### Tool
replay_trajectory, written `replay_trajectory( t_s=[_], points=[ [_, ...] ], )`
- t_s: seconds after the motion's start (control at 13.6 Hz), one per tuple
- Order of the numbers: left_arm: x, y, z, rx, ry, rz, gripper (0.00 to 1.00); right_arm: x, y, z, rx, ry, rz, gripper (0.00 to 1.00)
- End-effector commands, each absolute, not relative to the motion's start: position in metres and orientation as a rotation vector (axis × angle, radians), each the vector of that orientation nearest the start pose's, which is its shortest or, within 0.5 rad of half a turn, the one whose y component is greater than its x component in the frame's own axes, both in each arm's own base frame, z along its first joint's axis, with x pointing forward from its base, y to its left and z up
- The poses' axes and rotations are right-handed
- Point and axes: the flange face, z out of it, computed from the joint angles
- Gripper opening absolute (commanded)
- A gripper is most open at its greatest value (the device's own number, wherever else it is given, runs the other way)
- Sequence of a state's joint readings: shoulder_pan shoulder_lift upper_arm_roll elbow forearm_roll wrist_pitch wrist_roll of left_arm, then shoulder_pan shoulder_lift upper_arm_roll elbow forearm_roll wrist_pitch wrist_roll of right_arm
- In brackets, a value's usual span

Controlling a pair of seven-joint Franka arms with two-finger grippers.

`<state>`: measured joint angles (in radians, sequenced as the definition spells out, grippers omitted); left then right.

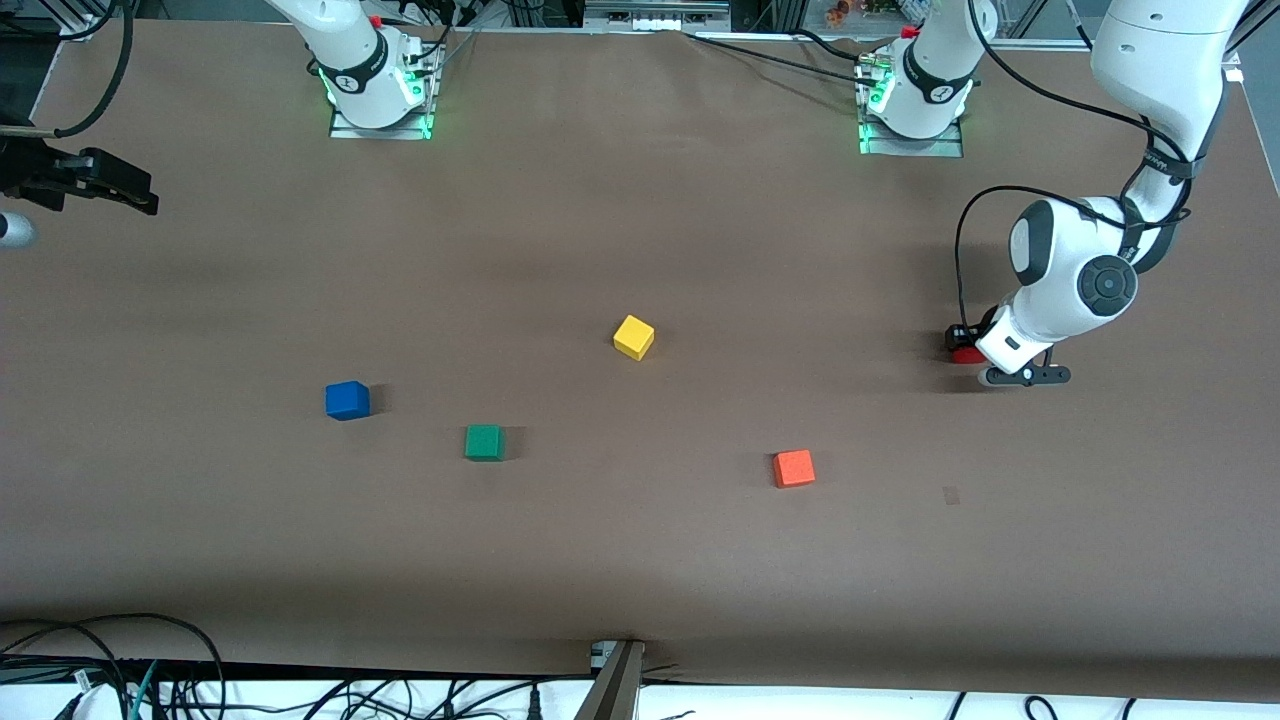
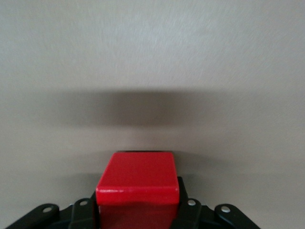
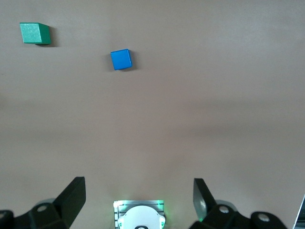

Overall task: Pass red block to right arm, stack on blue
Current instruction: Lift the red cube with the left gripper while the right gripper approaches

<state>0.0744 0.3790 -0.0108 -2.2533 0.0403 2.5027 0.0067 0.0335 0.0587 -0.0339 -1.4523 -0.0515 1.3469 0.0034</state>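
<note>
The red block [image 1: 966, 353] sits low at the table surface toward the left arm's end, mostly hidden by the left arm's hand. In the left wrist view the red block [image 2: 138, 179] fills the space between my left gripper's [image 2: 138, 210] black fingers, which press on its two sides. The blue block [image 1: 347, 400] lies on the table toward the right arm's end and shows in the right wrist view [image 3: 121, 59]. My right gripper [image 1: 140, 200] hangs open and empty at the right arm's end of the table, its fingers [image 3: 74, 193] spread wide.
A green block [image 1: 484, 442] lies near the blue one, a little nearer the front camera. A yellow block [image 1: 633, 337] sits mid-table. An orange-red block [image 1: 794, 468] lies between the green block and the left gripper. The brown table [image 1: 640, 560] has cables along its front edge.
</note>
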Motion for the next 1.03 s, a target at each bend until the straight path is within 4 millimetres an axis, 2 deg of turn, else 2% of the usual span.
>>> replay_trajectory(
  t_s=[0.0,0.15,0.22,0.37,0.59,0.81,0.96],
  points=[
    [0.543,0.027,0.233,-3.119,0.147,0.103,0.14,0.549,-0.007,0.634,-3.188,0.009,0.262,1.00],
    [0.560,0.004,0.260,-3.112,0.335,0.010,0.15,0.549,-0.007,0.634,-3.188,0.009,0.260,1.00],
    [0.565,-0.008,0.266,-3.106,0.419,-0.013,0.15,0.549,-0.007,0.634,-3.188,0.009,0.260,1.00],
    [0.579,-0.042,0.284,-3.100,0.561,-0.085,0.14,0.550,-0.007,0.633,-3.188,0.009,0.258,1.00],
    [0.596,-0.095,0.309,-3.093,0.747,-0.191,0.14,0.558,-0.003,0.618,-3.183,0.005,0.301,1.00],
    [0.612,-0.132,0.327,-3.205,0.746,-0.287,0.14,0.563,0.006,0.604,-3.121,-0.001,0.341,1.00],
    [0.624,-0.137,0.334,-3.269,0.742,-0.344,0.14,0.564,0.007,0.602,-3.108,-0.011,0.342,1.00]
  ],
)
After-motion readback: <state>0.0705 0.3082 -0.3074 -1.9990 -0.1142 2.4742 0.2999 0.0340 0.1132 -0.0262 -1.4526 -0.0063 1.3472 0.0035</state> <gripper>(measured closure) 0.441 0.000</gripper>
